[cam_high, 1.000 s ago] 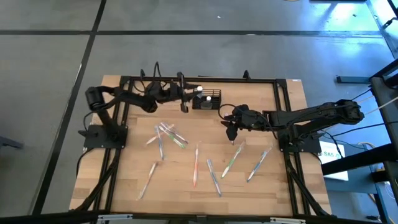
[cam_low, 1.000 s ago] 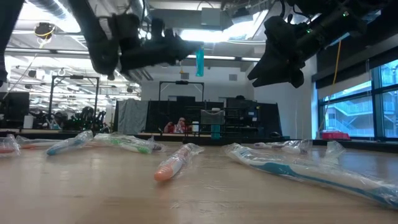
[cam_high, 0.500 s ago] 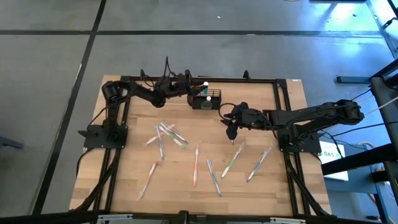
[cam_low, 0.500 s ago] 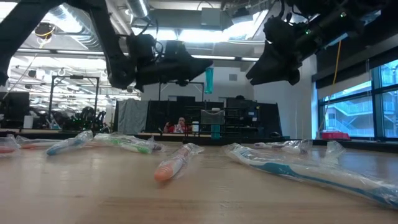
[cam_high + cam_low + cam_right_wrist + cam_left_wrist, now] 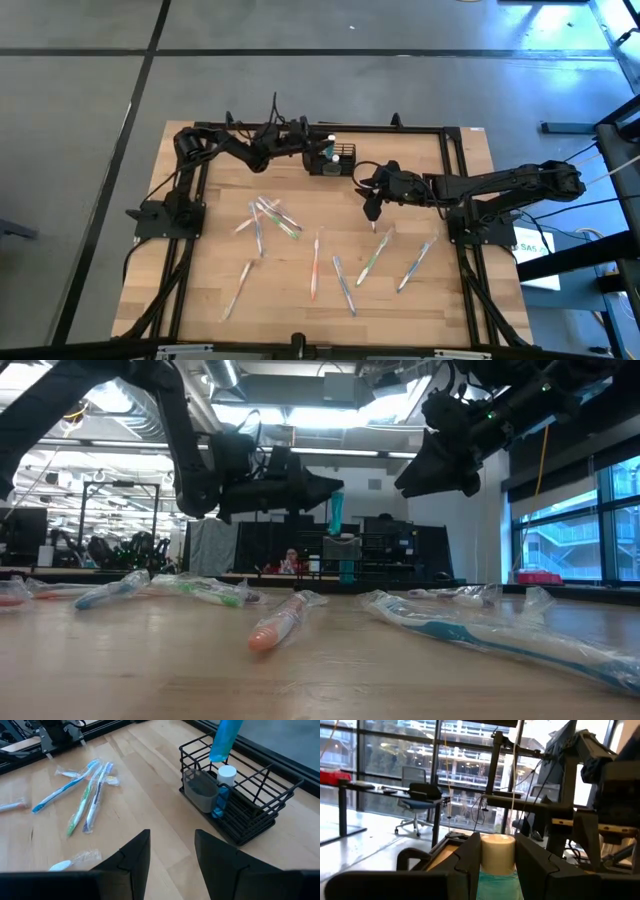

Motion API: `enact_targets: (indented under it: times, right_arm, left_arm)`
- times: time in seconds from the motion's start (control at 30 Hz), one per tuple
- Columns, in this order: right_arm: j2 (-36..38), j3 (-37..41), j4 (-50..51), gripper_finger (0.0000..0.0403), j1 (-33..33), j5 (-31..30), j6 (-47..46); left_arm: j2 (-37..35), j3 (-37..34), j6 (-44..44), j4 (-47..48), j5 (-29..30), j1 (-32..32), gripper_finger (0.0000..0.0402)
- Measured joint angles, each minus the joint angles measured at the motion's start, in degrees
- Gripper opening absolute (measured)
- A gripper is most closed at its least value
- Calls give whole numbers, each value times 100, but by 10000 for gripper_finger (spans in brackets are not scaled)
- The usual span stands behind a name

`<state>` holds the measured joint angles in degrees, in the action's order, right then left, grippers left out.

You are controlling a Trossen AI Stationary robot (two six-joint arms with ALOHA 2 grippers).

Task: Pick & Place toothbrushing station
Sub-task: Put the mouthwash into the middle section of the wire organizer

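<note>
Right now my left claw (image 5: pixel 495 857) is clamped on a teal bottle above the black wire caddy (image 5: pixel 240 802) at the wooden table's (image 5: pixel 300 310) far edge — I'd lower it straight in. My right claw (image 5: pixel 172 852) hovers nearby, apart. Wrapped toothbrushes (image 5: pixel 275 215) litter the table — lab beyond.

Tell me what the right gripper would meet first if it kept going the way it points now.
Probably bare tabletop short of the black wire caddy: the open right gripper aims down and forward, the caddy slightly off to one side. Depth is unclear.
</note>
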<state>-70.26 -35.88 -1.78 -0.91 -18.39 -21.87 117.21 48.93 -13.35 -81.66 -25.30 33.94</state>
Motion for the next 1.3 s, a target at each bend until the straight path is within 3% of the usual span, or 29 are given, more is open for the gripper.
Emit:
enact_targets:
  times: [0.53, 1.3]
  right_arm:
    - [0, 0, 0, 158, 2, 21, -151]
    - [0, 0, -402, 158, 2, 52, 160]
  left_arm:
    - [7, 0, 523, 687, 8, -50, 93]
    - [7, 0, 760, 861, 370, -198, 93]
